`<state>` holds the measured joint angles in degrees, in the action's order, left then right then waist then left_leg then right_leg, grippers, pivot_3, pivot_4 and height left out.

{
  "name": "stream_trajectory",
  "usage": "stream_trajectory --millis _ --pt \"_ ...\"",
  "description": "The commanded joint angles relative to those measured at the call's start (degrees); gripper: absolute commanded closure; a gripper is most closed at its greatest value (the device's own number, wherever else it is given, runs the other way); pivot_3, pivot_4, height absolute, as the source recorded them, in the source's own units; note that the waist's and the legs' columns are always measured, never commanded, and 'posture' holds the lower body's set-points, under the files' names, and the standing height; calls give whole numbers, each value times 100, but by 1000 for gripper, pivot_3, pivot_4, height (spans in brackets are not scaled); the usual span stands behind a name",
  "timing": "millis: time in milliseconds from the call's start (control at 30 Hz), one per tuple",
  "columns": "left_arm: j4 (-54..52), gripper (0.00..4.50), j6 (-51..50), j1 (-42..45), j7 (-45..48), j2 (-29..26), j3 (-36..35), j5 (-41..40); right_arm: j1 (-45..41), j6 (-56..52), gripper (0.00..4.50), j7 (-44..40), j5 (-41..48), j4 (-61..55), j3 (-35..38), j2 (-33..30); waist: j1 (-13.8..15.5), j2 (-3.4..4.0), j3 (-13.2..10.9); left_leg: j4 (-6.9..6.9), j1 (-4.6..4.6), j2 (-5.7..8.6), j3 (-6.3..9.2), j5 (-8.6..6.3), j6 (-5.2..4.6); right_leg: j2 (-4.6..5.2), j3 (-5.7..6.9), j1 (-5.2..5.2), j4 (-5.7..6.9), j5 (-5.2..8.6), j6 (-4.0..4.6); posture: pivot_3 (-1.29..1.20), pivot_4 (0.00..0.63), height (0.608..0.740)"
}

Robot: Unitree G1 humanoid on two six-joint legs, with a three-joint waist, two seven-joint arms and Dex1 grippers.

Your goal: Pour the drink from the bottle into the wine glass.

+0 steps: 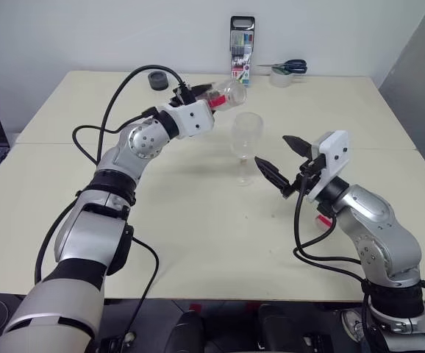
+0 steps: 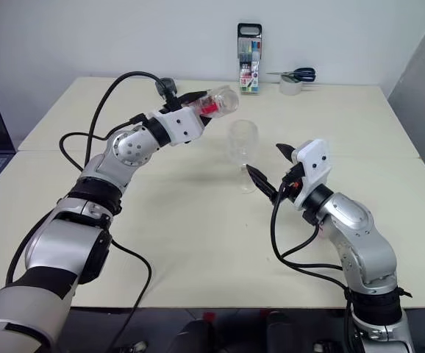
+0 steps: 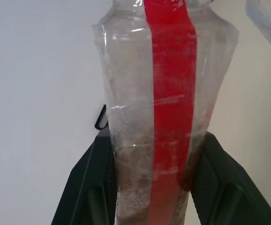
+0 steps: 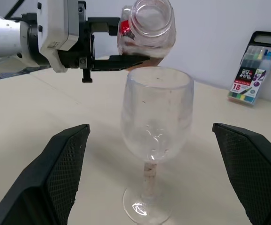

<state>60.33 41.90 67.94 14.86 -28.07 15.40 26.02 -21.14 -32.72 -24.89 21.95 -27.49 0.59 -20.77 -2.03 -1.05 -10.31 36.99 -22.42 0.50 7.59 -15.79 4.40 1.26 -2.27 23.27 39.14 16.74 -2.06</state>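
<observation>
The left gripper (image 1: 206,101) had its jaws clamped on the bottle (image 1: 227,95), one black finger (image 3: 86,185) on each flat side. The bottle was a clear, squarish plastic container with a red label strip along its length. It lay tipped roughly level above the counter (image 1: 198,243), with its open mouth just over the rim of the wine glass (image 1: 246,147). Only a thin brownish residue showed on its inner wall. The wine glass was clear and stemmed, and it stood upright on its round foot near the middle of the counter. Its bowl looked empty. The left arm reached forward and to the right, forearm raised. The right gripper (image 1: 277,156) hung just beside the glass with jaws spread wide apart, touching nothing, pointed at the bowl.
</observation>
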Motion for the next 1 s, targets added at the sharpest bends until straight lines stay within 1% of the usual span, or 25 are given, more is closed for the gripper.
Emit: stream_trajectory --millis 33,200,600,1000 --pt "88 2828 241 310 -347 -109 79 202 9 92 0 45 50 -233 134 -18 -3 0 0 0 0 0 -1 0 0 0 0 0 0 0 0 0 150 740" --pt "319 2829 340 488 -653 -126 240 472 89 90 0 36 102 -301 186 -35 -4 0 0 1 0 1 0 0 0 0 0 1 2 0 0 0 150 740" --pt "463 2829 493 764 -1135 -224 535 900 103 232 0 94 148 -296 242 78 -40 0 0 3 0 1 -1 0 0 0 0 2 10 0 0 0 150 740" --pt "590 2829 554 974 -1477 -312 735 1266 208 440 0 -245 459 -339 300 -24 -57 0 0 10 1 5 -1 0 0 1 -2 6 34 0 0 0 150 740"
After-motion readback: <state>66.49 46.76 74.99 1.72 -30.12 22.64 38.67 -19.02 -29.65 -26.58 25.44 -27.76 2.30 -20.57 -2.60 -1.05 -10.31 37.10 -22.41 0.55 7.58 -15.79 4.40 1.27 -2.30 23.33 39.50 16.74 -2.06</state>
